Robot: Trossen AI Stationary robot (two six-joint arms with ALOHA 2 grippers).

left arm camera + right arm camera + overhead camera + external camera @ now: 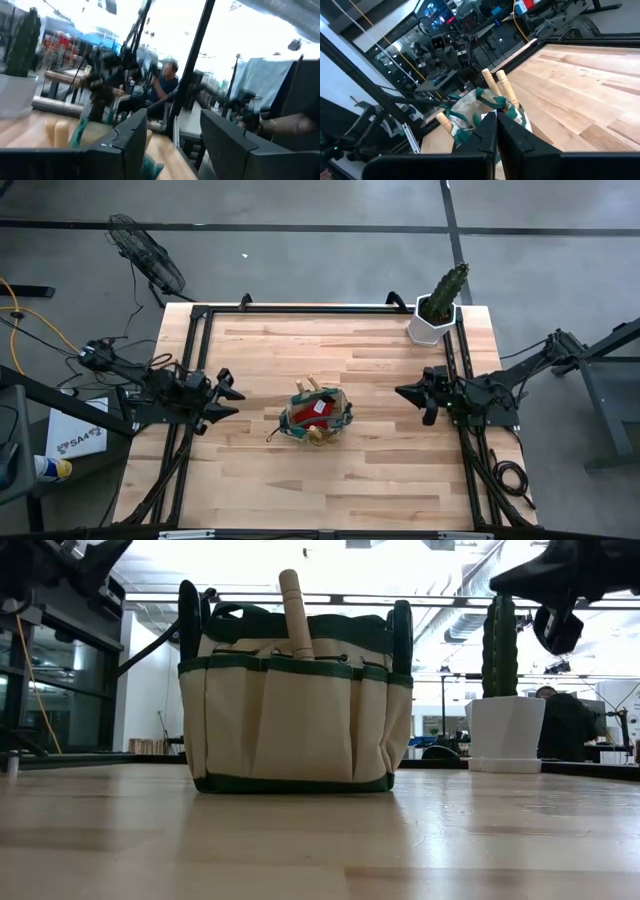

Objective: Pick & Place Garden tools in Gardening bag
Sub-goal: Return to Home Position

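Seemingly the packing is done: nothing lies loose on the surface (380,470), and the gardening bag (315,418) stands mid-surface with wooden handles (295,610) and a red piece (318,407) showing at its mouth. My left tool (238,401) hangs spread at the left edge, and my right tool (402,391) is pressed together at the right edge. The bag's depths are hidden, so I cannot count what is inside.

the tan fabric gardening bag (300,720), wooden-handled tools (295,610) inside, sits on the table between the left gripper (232,393) and right gripper (405,391).
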